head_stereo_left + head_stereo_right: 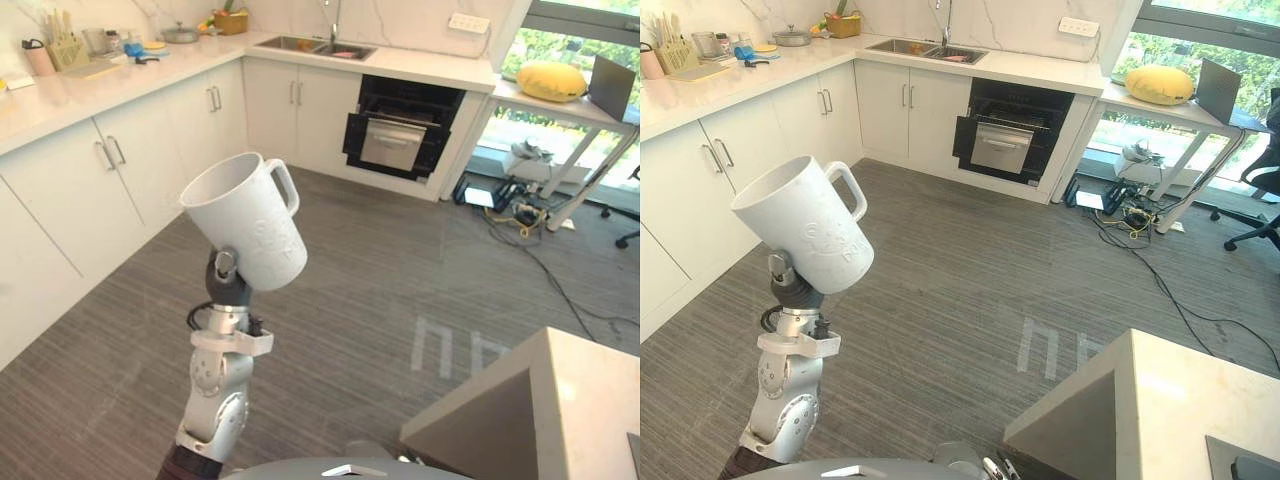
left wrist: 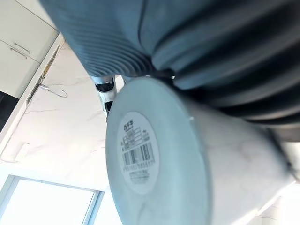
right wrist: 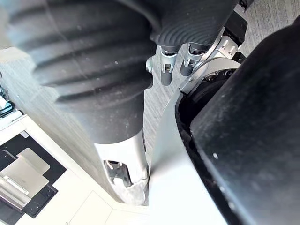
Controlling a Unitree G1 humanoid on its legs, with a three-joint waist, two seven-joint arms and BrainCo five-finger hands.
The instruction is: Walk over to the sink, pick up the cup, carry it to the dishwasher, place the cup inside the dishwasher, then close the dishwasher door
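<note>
A white cup point(image 1: 245, 220) with a handle is held tilted up in the air over the grey floor, its mouth turned to the upper left. My left hand point(image 1: 228, 282) holds the lower part of its side, shut on the cup. The left wrist view shows the cup's base point(image 2: 140, 154) with a barcode label close against the hand's ribbed cover. The sink point(image 1: 315, 45) lies in the far counter. To its right, the dark dishwasher point(image 1: 400, 130) stands open with its door partly lowered. My right hand point(image 3: 123, 164) hangs by my side, fingers relaxed, holding nothing.
White cabinets point(image 1: 120, 160) run along the left wall, with kitchenware on the counter point(image 1: 90, 65). A light counter corner point(image 1: 530, 410) juts in at the lower right. A desk point(image 1: 560, 105) with a yellow cushion and floor cables point(image 1: 530, 220) stands right of the dishwasher.
</note>
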